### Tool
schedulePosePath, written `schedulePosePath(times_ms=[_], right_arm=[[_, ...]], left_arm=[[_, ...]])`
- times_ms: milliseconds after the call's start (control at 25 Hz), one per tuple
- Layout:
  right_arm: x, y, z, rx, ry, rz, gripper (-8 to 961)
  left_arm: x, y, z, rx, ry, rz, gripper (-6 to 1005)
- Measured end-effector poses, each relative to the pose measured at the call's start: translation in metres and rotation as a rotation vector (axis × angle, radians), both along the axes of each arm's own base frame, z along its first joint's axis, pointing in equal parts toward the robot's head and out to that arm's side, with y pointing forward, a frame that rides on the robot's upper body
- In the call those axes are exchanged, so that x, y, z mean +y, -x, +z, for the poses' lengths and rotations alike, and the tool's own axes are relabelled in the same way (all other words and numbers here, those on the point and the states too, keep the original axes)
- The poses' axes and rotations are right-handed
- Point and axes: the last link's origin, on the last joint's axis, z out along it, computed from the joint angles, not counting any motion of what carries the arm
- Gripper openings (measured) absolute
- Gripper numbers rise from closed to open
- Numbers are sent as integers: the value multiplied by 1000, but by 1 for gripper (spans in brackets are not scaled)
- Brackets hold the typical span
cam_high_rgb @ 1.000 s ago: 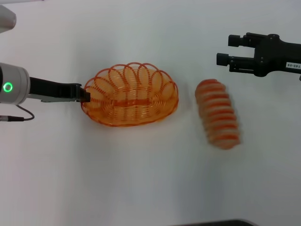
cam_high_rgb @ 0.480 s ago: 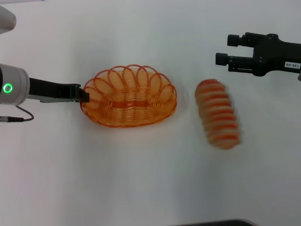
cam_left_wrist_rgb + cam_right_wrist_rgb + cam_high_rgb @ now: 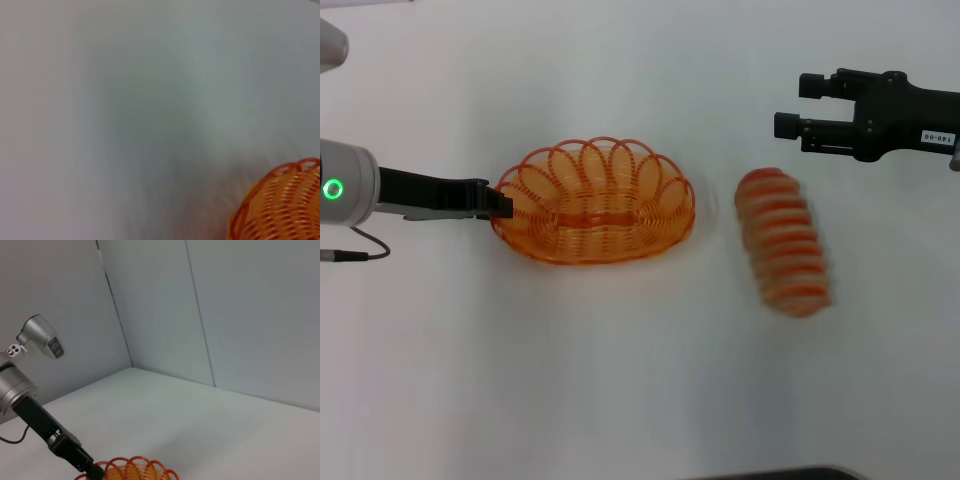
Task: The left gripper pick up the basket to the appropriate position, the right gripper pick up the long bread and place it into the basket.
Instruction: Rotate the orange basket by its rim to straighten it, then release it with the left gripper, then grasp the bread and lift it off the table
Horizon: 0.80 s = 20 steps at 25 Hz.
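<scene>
**Head view: right end effector poised beyond long bread, basket gripped at its rim**

Head view shows the long bread (image 3: 784,243) lying on the white desk (image 3: 620,380), well apart from the orange wire basket (image 3: 595,215) on its left. The loaf's long axis runs away from the robot, tilted slightly, its far end nearest the right end effector (image 3: 788,106). That end effector hangs beyond the bread and a little to the right, jaws parted and empty, fingers pointing leftward across the desk. To reach the loaf it would likely need to come back toward the robot and descend, closing across the short width. The left end effector (image 3: 500,203) sits at the basket's left rim, apparently pinched on the wire; the right wrist view shows it (image 3: 92,471) touching the basket (image 3: 132,471) there. The right arm is clearly the nearer to the bread.
</scene>
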Motion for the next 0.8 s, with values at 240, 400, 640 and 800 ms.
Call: schedulePosePath(times_ms=[240, 400, 640, 800], right_arm=[[1, 1, -1, 3, 3, -1, 775], [1, 2, -3, 15, 11, -5, 775], [3, 4, -4, 40, 16, -22, 775], [5, 6, 0, 97, 25, -77, 775]], left_arm=[[1, -1, 8, -28, -20, -32, 214], [-1, -6, 19, -118, -32, -138, 378], [-10, 5, 51, -300, -94, -252, 603], [-19, 20, 70, -282, -141, -397, 726]])
